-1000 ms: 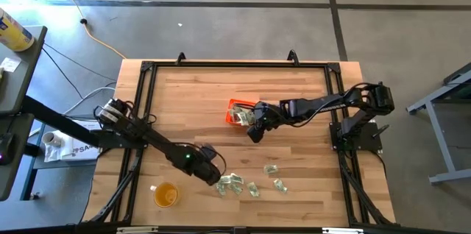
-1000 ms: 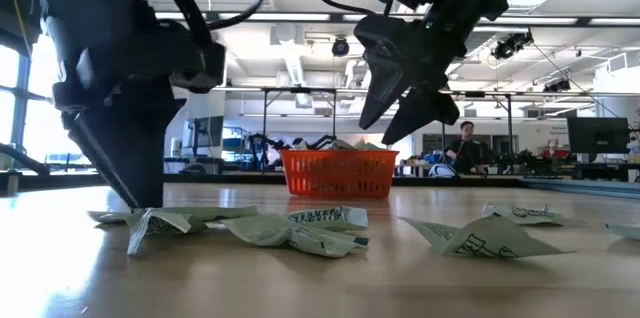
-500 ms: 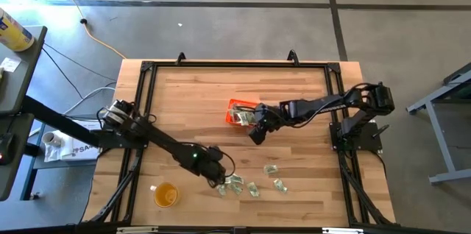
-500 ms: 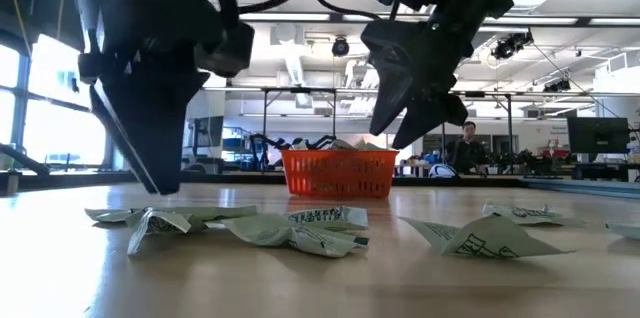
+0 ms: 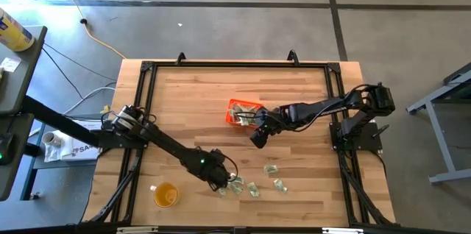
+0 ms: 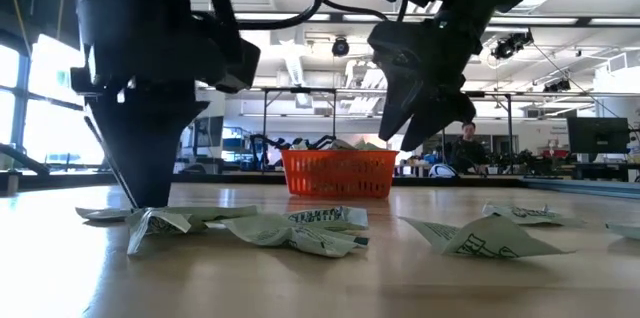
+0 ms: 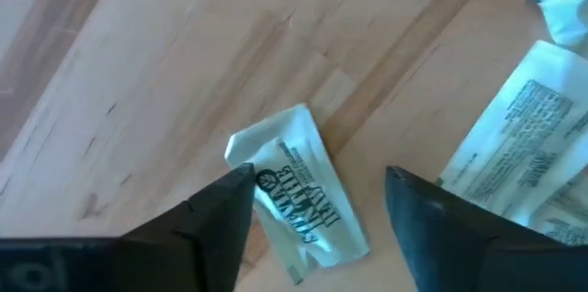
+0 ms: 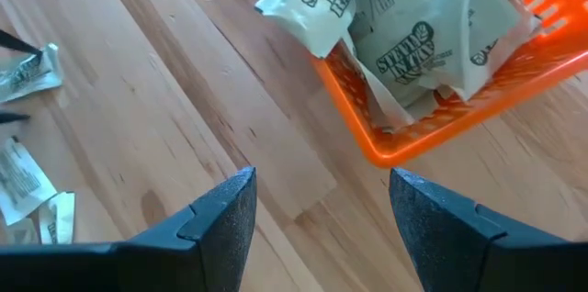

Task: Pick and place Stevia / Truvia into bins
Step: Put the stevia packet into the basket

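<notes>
We're seeing the left gripper (image 5: 221,184) sitting low at the near edge of the table (image 5: 191,94), right over the loose pile of Stevia / Truvia sachets (image 5: 237,184). In the left wrist view its jaws are standing apart w/ 1 sachet (image 7: 299,191) lying flat on the wood between the fingertips (image 7: 230,191); nothing is clamped, the packet is just lying on the boards. More packets (image 7: 524,145) are showing just beside it in that view. In the low view the left gripper (image 6: 150,193) is coming down to the tabletop at the pile's end, tips about at sachet level; we can't tell there if they're touching.

The right gripper (image 5: 256,137) is hanging near the table's middle, just beside the orange bin (image 5: 235,106), on its near side. Its jaws are spread wide and empty in the right wrist view; the fingers (image 8: 225,214) are framing bare wood w/ the bin's corner (image 8: 404,145) beyond. The bin is holding several sachets (image 8: 404,53), some poking over the rim. In the low view the right gripper (image 6: 425,108) is hovering above the tabletop, in front of the bin (image 6: 340,173).

About 5 more sachets are lying loose on the wood, incl. 2 (image 5: 274,175) toward the right of the pile. A round yellow-orange cup (image 5: 165,193) is sitting near the front-left corner. A person (image 6: 466,148) is showing in the room behind.
</notes>
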`<action>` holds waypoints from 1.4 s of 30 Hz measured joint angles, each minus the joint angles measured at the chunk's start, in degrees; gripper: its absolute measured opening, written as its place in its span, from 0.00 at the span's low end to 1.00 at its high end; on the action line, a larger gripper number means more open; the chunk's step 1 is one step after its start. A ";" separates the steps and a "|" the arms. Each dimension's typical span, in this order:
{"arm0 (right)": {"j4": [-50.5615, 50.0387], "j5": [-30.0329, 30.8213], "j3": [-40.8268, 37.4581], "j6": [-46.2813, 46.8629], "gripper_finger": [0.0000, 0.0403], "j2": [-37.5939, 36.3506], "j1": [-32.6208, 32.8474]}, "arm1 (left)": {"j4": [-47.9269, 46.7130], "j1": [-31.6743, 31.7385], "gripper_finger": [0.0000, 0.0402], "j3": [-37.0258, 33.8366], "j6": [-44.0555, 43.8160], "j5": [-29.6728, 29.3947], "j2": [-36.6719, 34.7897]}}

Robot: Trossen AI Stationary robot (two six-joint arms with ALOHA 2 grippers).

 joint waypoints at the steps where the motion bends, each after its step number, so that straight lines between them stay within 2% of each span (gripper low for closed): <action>1: -0.01 0.00 0.00 0.04 0.59 0.00 0.00 | -0.76 -0.03 0.65 -0.01 0.18 -0.58 0.00; 6: -0.19 0.04 0.00 0.22 0.59 0.00 0.00 | -3.40 -0.01 0.46 0.04 1.34 -1.90 0.61; 11: -0.13 1.57 0.00 0.22 0.59 0.00 0.37 | -3.78 0.01 0.26 -0.03 6.34 -4.12 0.90; 17: 0.20 7.24 0.00 0.92 0.59 -1.68 3.48 | -3.48 0.05 0.05 -0.01 11.99 -4.61 0.94; 24: -2.02 22.09 0.00 4.67 0.59 -10.33 8.24 | -6.45 3.43 0.09 3.96 18.42 -5.74 1.37; 27: -5.34 28.37 0.00 7.52 0.59 -15.32 9.97 | -11.18 6.35 0.07 7.29 22.99 -5.73 1.31; 30: -9.20 32.17 0.00 9.83 0.59 -20.22 11.37 | -13.61 9.35 0.05 11.95 28.77 -5.91 1.27; 36: -16.98 34.41 0.00 14.88 0.59 -27.37 13.97 | -16.80 14.32 0.06 21.92 37.91 -9.33 1.01; 39: -20.41 31.99 0.00 17.23 0.59 -28.30 14.32 | -17.29 15.74 0.09 23.66 38.91 -8.29 0.98; 42: -23.45 30.37 0.00 18.79 0.59 -27.94 14.32 | -19.97 16.01 0.16 23.28 37.07 -5.90 0.98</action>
